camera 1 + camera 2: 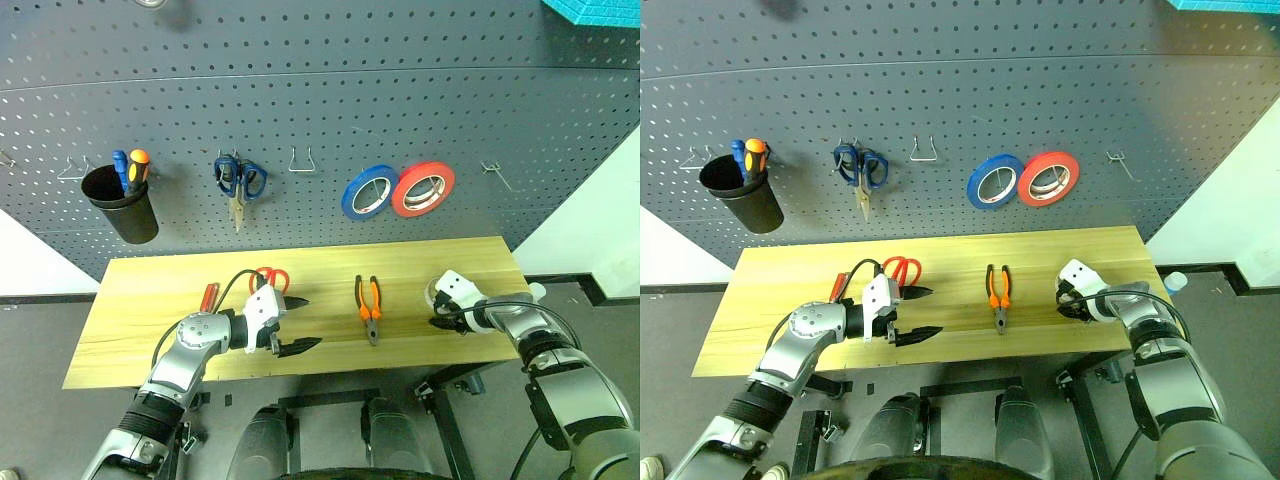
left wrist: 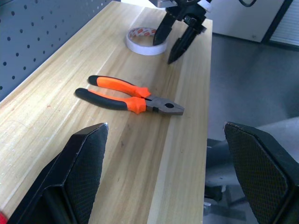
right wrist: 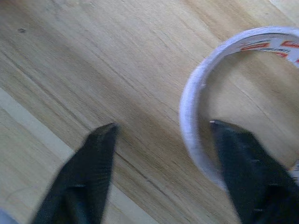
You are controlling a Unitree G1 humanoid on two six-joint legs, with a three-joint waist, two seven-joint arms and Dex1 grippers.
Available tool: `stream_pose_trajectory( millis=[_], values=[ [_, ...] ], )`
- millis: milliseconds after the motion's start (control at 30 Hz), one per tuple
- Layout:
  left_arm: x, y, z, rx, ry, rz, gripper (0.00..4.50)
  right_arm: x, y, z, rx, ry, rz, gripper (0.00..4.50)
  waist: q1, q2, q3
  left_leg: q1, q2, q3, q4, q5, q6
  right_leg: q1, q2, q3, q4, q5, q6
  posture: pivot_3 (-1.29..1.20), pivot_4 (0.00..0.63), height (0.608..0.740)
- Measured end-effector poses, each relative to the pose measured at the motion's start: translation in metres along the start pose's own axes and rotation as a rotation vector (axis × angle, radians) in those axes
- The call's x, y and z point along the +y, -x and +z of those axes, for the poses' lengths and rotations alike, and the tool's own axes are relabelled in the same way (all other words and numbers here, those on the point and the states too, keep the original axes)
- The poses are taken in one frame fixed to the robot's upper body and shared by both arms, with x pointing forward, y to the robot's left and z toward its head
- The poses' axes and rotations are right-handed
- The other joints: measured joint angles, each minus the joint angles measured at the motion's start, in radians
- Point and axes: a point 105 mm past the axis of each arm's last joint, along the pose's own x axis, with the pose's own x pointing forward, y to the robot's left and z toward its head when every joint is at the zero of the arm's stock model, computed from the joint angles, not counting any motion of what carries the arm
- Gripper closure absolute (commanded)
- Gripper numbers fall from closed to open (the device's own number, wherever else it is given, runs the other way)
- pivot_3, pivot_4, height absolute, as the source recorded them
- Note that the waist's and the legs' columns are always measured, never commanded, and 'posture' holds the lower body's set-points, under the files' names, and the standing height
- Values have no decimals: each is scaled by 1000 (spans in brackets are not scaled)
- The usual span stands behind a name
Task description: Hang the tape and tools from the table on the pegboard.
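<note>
Starting at my left, the small red-handled screwdriver [image 1: 210, 297] and the red-handled scissors [image 1: 270, 278] lie on the light yellowish wooden desk [image 1: 140, 290] just beside my left tool [image 1: 297, 323], which hangs over the front half with its fingers spread wide and nothing in them. If I swing that arm carelessly, I judge the wrist could sweep the scissors or screwdriver along the wood.

The orange-and-black-handled pliers [image 1: 368, 305] rest mid-desk, apart from both arms, nose toward the front edge; there is bare wood all round them.

On my right, the thin cream ring of tape [image 2: 142, 40] lies flat near the desk's right end. My right tool [image 2: 174, 39] straddles its wall, one finger inside the ring and one outside, partly closed but not yet pinching. The risk I see: the ring is thin, so the close may push it sliding toward the nearby right edge.

Above, the dark grey perforated pegboard [image 1: 300, 100] shows a free hook [image 1: 303, 160] between the blue-handled scissors [image 1: 238, 180] and the blue tape roll [image 1: 369, 192].
</note>
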Motion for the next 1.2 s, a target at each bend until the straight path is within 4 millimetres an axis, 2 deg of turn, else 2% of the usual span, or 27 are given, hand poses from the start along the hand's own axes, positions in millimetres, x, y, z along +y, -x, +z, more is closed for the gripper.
stream_pose_trajectory(
  millis=[167, 200, 267, 367, 467, 533, 700, 767, 867, 1033, 1200],
  values=[
    [0, 0, 0, -2, -3, 1, 357, -2, 0, 1, -1, 19, -20, 4299, -1, 0, 0, 0, 0, 0, 0, 0, 0, 0, 0, 0, 0, 0, 0, -8, 129, 729],
    [0, 0, 1, -4, -4, 2, 357, -2, 0, 1, -5, 21, -21, 4465, -1, 0, 0, 0, 0, 0, 0, 0, 0, 0, 0, 0, 0, 0, 0, -8, 128, 729],
    [0, -1, 2, -10, -7, 4, 357, -2, 1, 0, -9, 24, -25, 4465, -1, 0, 0, 0, 0, 0, 0, 0, 0, 0, 0, 0, 0, 0, 0, -5, 127, 729],
    [4, -2, 7, -44, -16, 38, 357, -8, 5, 0, -43, 118, -100, 4465, 2, 0, 0, -1, 0, 0, 0, 0, 0, 0, 0, 0, -1, 0, 0, 3, 125, 729],
    [14, -2, 18, -115, -16, 111, 357, -26, 29, -1, -68, 313, -264, 4465, 9, 2, 0, -1, -1, 0, 0, 0, 0, 0, -1, 0, -1, -1, 1, -11, 126, 729],
    [20, 0, 25, -154, -17, 153, 357, -30, 46, 3, -115, 385, -334, 4465, 7, 2, 0, -1, -1, 0, -1, 0, 0, 0, -1, 0, -1, -2, 3, -31, 126, 729],
    [26, -5, 51, -271, -48, 188, 357, -4, 73, 14, -260, 543, -446, 4465, -1, 2, 0, -1, -1, 1, 0, 0, 0, 0, -1, 1, -1, -3, 5, -85, 131, 729],
    [23, -8, 59, -314, -46, 174, 357, 5, 86, 26, -342, 614, -502, 4465, -4, 2, 0, -1, -1, 1, 1, 0, 0, 0, -1, 2, -1, -3, 5, -109, 130, 729],
    [17, -15, 65, -348, -43, 133, 357, 3, 114, 55, -440, 757, -641, 4465, -19, 2, 1, -1, -1, 2, 3, 0, 0, 0, -1, 2, -1, -3, 5, -131, 124, 729],
    [13, -27, 76, -371, -62, 76, 357, -21, 149, 96, -505, 902, -853, 4465, -36, 1, 1, -1, -1, 2, 2, 0, 0, 0, 0, 2, -1, -2, 4, -116, 117, 729],
    [15, -26, 81, -392, -68, 80, 357, -47, 157, 118, -508, 944, -921, 4465, -39, 1, 1, -1, -1, 2, 0, 0, 0, 0, 0, 2, -3, 0, 0, -85, 112, 729]
  ],
)
